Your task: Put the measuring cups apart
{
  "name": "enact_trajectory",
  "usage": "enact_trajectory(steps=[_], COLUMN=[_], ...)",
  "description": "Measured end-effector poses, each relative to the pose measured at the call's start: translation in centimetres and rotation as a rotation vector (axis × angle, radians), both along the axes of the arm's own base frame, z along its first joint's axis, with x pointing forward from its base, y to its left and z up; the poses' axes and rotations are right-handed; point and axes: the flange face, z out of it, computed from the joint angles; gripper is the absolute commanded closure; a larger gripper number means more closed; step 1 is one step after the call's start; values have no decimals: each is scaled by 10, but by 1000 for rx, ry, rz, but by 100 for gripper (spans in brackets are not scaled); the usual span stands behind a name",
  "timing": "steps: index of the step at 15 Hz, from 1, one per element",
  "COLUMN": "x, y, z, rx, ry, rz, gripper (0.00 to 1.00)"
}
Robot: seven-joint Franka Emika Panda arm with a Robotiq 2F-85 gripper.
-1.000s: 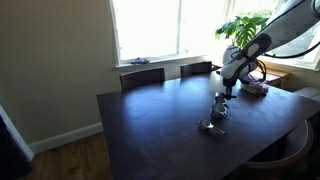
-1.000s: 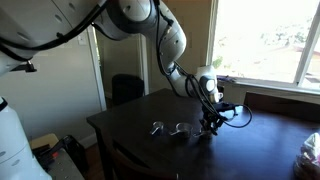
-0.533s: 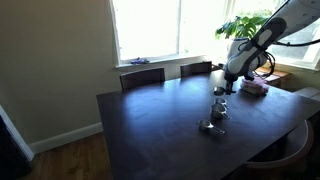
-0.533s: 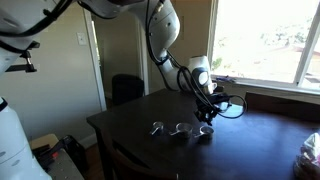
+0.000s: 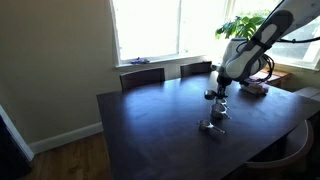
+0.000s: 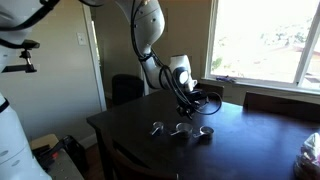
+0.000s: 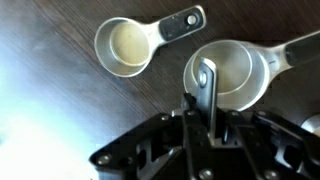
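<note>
**One cup in the grip, the others close together on the table**

The gripper [image 7: 205, 112] is pressed together on the thin flat handle [image 7: 205, 80] of a measuring cup. The handle stands upright between the jaws with its hanging hole at the top. The bowl of that cup is hidden behind the gripper in the wrist view. In both exterior views the gripper [image 5: 218, 92] [image 6: 191, 103] hangs above the dark table [image 5: 150, 120], clear of its top.

Below it, the wrist view shows two more cups lying open side up on the table, and the edge of a third at the right border. A smaller cup [image 7: 125, 47] lies to the left and a larger cup [image 7: 228, 72] to the right, each with its handle pointing off to the right. They lie near each other and do not appear to touch. In an exterior view the cups on the table read as a short row of small shiny shapes [image 6: 181, 128], too small to tell apart in detail.

The task looks partly done. One cup has been taken out of the group but not yet set down. It needs a bare spot well apart from the rest, and the cups on the table lie close enough that they may also need spreading.
</note>
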Motion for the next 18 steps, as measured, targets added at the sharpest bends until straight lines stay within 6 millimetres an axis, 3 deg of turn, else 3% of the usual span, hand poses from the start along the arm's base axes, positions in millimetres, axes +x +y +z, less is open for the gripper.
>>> enact_trajectory(steps=[9,14,18], x=[-37,-41,-51], y=[73,89,101], z=[-13,-17,-47], rx=[7,-66,-71], ry=[-142,-226,-190], rz=[52,78,60], gripper=[99,99,99])
